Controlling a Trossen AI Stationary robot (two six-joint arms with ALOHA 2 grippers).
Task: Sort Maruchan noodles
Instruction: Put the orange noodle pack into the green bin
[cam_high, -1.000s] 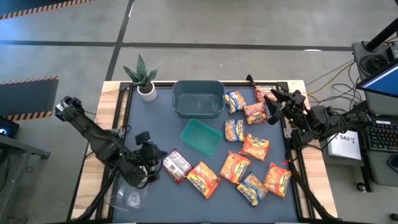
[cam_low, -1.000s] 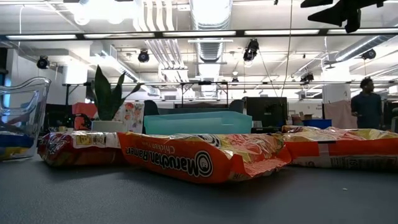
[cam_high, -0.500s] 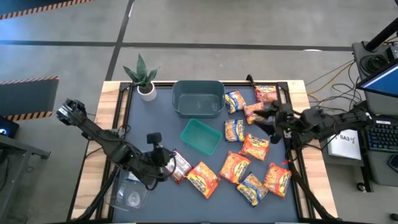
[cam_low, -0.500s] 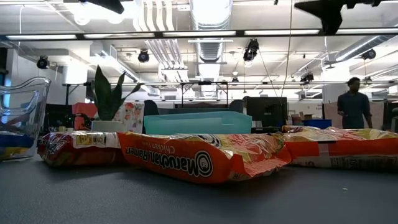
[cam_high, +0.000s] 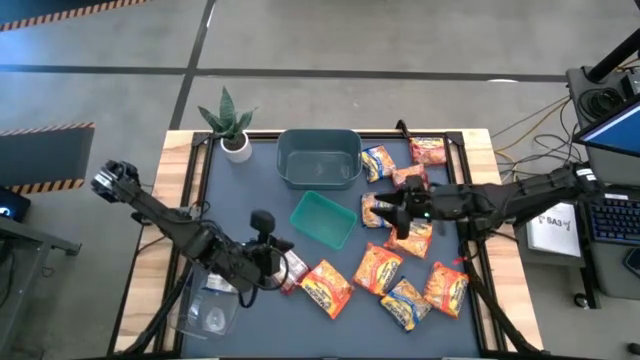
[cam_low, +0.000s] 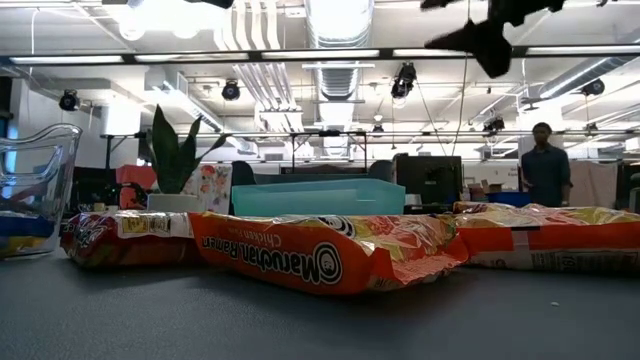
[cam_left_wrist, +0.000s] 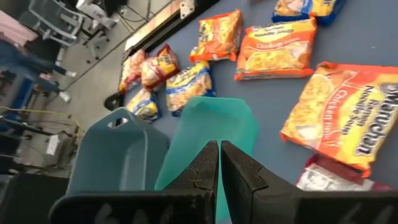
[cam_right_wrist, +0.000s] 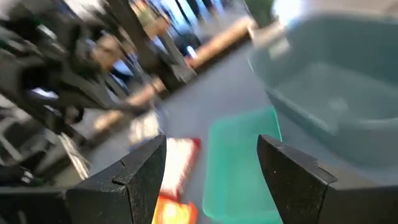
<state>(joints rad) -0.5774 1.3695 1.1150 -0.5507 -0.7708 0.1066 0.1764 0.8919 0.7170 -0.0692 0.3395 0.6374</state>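
The Maruchan noodles lie flat on the dark mat: orange-red packets (cam_high: 327, 288) (cam_high: 378, 268) (cam_high: 445, 288), yellow-with-blue ones (cam_high: 378, 162) (cam_high: 405, 303), and a dark red one (cam_high: 292, 268) by the near left. My left gripper (cam_high: 280, 258) (cam_left_wrist: 219, 152) is shut and hangs above the dark red packet's left end. My right gripper (cam_high: 390, 212) (cam_right_wrist: 211, 146) is open and hovers over a yellow packet (cam_high: 372, 210) mid-table. It shows high above the table in the low view (cam_low: 480, 45). Neither gripper holds anything.
A green square tray (cam_high: 322, 218) sits mid-table, a grey-teal tub (cam_high: 319, 157) behind it, and a potted plant (cam_high: 233, 125) at the far left corner. A clear container (cam_high: 205, 315) stands at the near left edge. A person (cam_low: 545, 170) stands in the room beyond.
My right gripper has swung from the far right corner toward the table's left and near side, over the middle packets, and has come lower. My left gripper has moved right, over the dark red packet. No packet has moved.
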